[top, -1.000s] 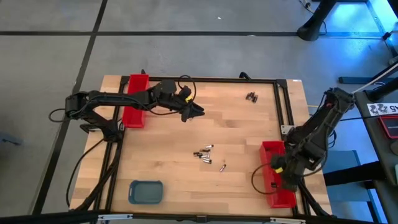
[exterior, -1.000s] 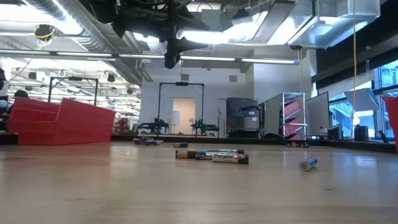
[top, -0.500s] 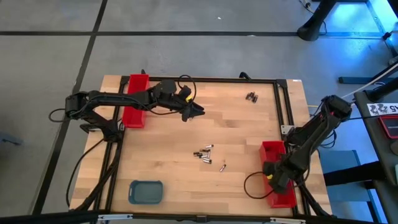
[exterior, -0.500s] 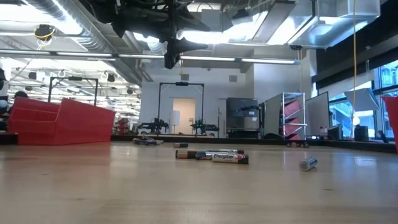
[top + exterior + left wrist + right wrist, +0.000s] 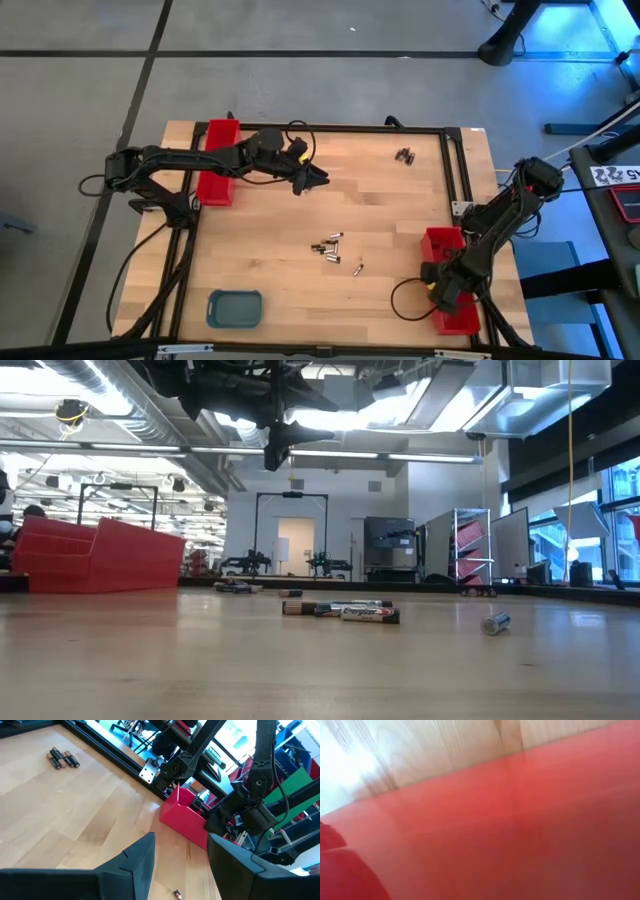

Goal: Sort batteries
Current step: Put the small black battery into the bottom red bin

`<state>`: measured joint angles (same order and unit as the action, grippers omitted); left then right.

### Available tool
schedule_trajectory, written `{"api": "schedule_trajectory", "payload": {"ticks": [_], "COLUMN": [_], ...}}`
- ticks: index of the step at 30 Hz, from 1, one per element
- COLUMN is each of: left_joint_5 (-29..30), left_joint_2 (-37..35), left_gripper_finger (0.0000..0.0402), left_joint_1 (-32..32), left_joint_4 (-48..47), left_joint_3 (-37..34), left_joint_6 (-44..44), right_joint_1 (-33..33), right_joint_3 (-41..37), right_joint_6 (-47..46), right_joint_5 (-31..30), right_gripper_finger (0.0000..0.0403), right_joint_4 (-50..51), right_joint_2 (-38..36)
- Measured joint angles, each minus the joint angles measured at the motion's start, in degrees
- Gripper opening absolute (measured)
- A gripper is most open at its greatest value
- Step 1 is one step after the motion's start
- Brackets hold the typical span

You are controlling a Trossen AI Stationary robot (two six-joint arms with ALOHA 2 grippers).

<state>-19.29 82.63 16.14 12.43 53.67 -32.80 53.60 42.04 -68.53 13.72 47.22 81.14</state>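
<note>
Red tray wall fills my right end effector (image 5: 447, 290) camera at lower right, its opening unreadable, while the loose batteries (image 5: 328, 246) lie mid-frame, up-left, nearer my open left end effector (image 5: 318, 178) than my right one.

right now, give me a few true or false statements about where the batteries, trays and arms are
1. The right end effector is down at the long red plastic tray on the table's right side. True.
2. The small blue-grey rounded tray holds several batteries. False: it looks empty.
3. A cluster of small metallic cylindrical batteries lies loose on the light wooden table near its middle. True.
4. The left end effector grips a battery. False: its fingers stand open with nothing between them, above the table.
5. Every battery is already in a red tray. False: a few dark batteries also lie near the far right corner.
</note>
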Motion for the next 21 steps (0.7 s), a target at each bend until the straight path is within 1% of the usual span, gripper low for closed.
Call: {"api": "schedule_trajectory", "payload": {"ticks": [3,7,10,13,16,21], "left_joint_5": [0.0,0.0,0.0,0.0,0.0,0.0], "left_joint_2": [0.0,0.0,0.0,0.0,0.0,0.0], "left_gripper_finger": [0.0169,0.0169,0.0169,0.0169,0.0169,0.0169], "left_joint_1": [0.0,0.0,0.0,0.0,0.0,0.0], "left_joint_4": [0.0,0.0,0.0,-0.1,-0.1,-0.3], "left_joint_3": [0.0,0.0,0.0,0.0,0.0,0.0], "left_joint_6": [0.0,0.0,0.3,2.5,3.7,4.7], "right_joint_1": [0.0,0.0,0.0,0.0,0.0,0.0], "right_joint_3": [0.8,2.5,5.1,8.0,10.4,13.7], "right_joint_6": [-0.1,-0.2,-0.2,0.0,0.0,-0.3], "right_joint_5": [-0.6,-1.6,-1.7,-1.8,-2.2,-2.1], "right_gripper_finger": [0.0078,0.011,0.0136,0.0156,0.0167,0.017], "right_joint_4": [1.3,1.7,4.9,8.9,10.8,12.7], "right_joint_2": [0.0,0.0,0.0,-1.1,-2.8,-5.0]}}
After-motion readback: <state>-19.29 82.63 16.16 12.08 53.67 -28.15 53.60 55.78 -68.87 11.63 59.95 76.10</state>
